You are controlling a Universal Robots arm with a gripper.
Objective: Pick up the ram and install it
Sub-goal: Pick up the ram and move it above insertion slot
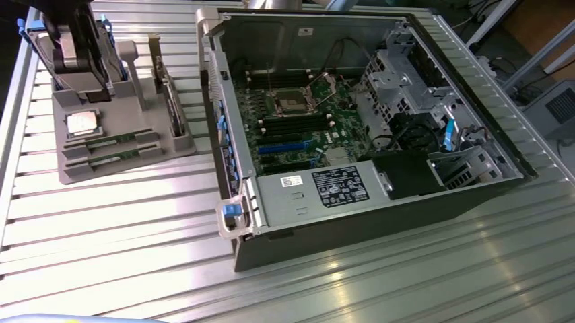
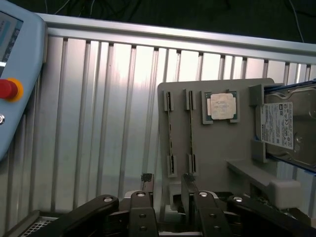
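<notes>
Ram sticks lie side by side in slots of the grey holder (image 2: 217, 148), both seen edge-on from the wrist and neither one held. We call the one next to the silver CPU (image 2: 220, 106) the inner stick (image 2: 191, 131), and the one by the holder's edge the outer stick (image 2: 170, 133). Our gripper (image 2: 167, 178) hangs over one end of the holder with its two fingers spread wide and nothing between them. The outer stick lines up with the gap, while the inner stick lines up with one fingertip (image 2: 187, 177). We cannot tell whether either fingertip touches the holder. Beyond the CPU, a hard drive (image 2: 286, 128) with a white label sits in the same holder.

In the exterior view we see the holder on the slatted metal table (image 1: 134, 229) at the exterior view's left, with the arm (image 1: 56, 37) above its far end. The open computer case (image 1: 359, 232) stands just beside it, toward the exterior view's right, its motherboard (image 1: 306, 114) exposed. A pendant with a red button (image 2: 7, 89) lies at the table's side.
</notes>
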